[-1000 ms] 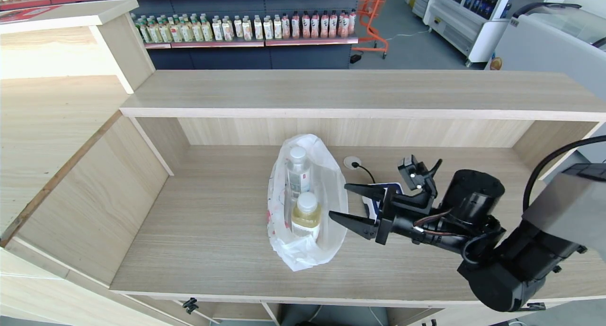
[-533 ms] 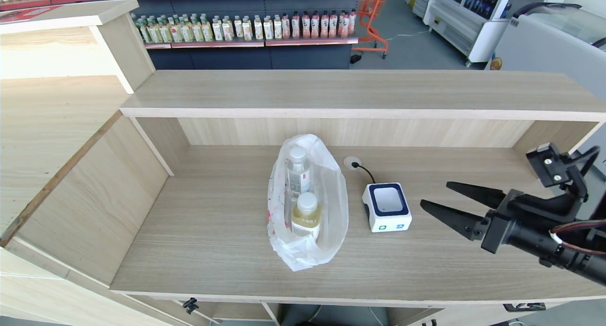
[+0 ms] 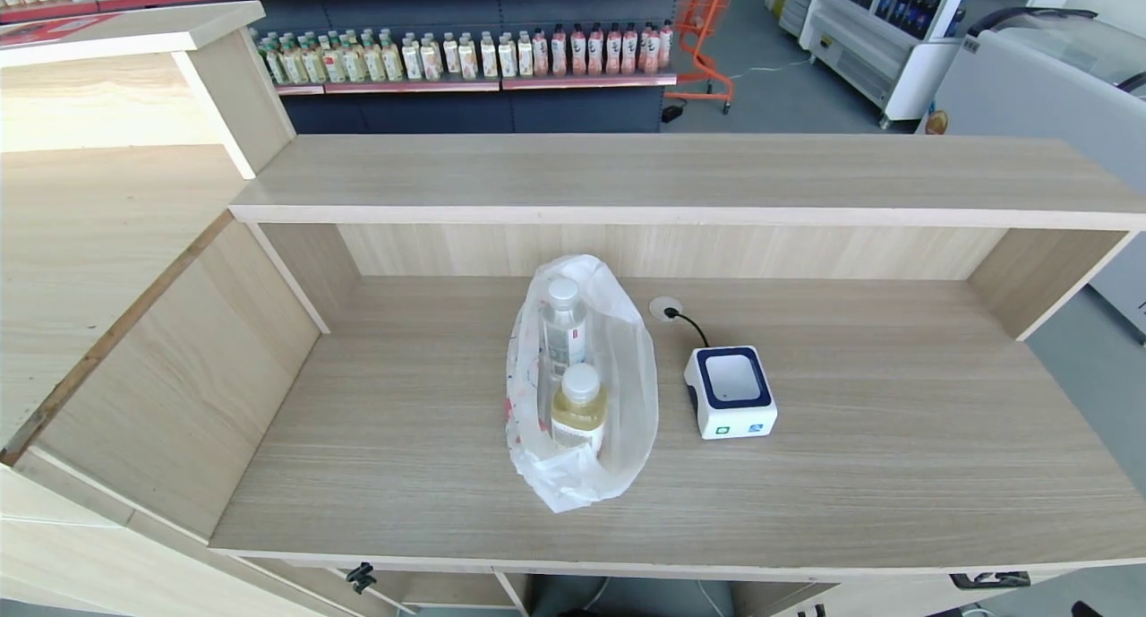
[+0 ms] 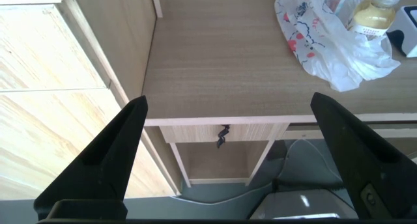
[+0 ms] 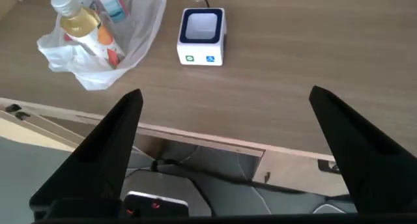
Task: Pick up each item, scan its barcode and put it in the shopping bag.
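Clouding both bottles [image 3: 578, 408]: translucent shopping bag [image 3: 632, 393]

The head camera looks steeply down on the shopping bag [image 3: 627, 393]. Both wrist cameras share it, looking in from beyond the counter's [image 4: 215, 74] front edge.

Right arm: withdrawn rightward from beside the shopping bag [image 3: 637, 393], past the scanner [image 3: 730, 391] | right gripper [image 5: 225, 94]: jaws spread as before, now back over the counter [image 5: 293, 87] front edge | scanner: earlier part-covered by the gripper, now fully exposed.
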### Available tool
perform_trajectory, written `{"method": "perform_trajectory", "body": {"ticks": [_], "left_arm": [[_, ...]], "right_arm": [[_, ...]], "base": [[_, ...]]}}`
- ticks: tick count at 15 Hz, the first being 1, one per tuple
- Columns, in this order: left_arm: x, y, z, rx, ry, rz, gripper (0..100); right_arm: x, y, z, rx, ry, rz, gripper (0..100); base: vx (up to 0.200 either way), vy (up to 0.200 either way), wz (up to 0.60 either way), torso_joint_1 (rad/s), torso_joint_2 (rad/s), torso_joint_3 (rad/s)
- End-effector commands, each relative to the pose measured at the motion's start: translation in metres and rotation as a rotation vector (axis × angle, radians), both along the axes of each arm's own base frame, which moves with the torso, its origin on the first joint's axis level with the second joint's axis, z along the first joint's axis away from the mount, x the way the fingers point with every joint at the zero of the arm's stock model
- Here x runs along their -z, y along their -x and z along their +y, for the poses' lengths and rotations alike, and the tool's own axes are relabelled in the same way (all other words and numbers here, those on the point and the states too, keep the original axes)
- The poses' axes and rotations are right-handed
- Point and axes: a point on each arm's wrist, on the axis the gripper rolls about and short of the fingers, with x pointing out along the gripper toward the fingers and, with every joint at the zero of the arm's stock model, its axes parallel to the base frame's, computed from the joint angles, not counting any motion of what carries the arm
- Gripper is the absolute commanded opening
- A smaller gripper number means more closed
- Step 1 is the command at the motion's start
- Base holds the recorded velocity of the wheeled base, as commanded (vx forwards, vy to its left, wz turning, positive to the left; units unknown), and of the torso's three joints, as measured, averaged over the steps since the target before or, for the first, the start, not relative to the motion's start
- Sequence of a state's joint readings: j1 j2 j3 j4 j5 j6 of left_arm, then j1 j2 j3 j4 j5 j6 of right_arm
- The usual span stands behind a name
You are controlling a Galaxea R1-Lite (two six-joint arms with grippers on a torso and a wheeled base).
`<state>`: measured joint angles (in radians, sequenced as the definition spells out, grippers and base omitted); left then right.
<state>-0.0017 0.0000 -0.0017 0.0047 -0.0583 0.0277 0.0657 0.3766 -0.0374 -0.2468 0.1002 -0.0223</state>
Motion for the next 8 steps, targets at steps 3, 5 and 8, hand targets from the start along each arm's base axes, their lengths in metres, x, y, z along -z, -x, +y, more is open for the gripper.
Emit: {"method": "perform_trajectory", "body": {"ticks": [3,5,8], "left_arm": [[0.0,0.0,0.0,0.0,0.0,0.0,100],[0.0,0.0,0.0,0.0,0.0,0.0,100],[0.0,-0.0001,0.0,0.001,0.0,0.002,100]], "right_arm": [[0.038,0.0355,-0.0027,0.152,0.027,-0.099,100],[0.038,0.0355,-0.0027,0.153,0.011,-0.098,100],[0.0382,0.0355,-0.0027,0.153,0.003,-0.096,0]], "base": [[0.0,0.0,0.0,0.0,0.0,0.0],[0.0,0.0,0.0,0.0,0.0,0.0],[0.0,0.0,0.0,0.0,0.0,0.0]]}}
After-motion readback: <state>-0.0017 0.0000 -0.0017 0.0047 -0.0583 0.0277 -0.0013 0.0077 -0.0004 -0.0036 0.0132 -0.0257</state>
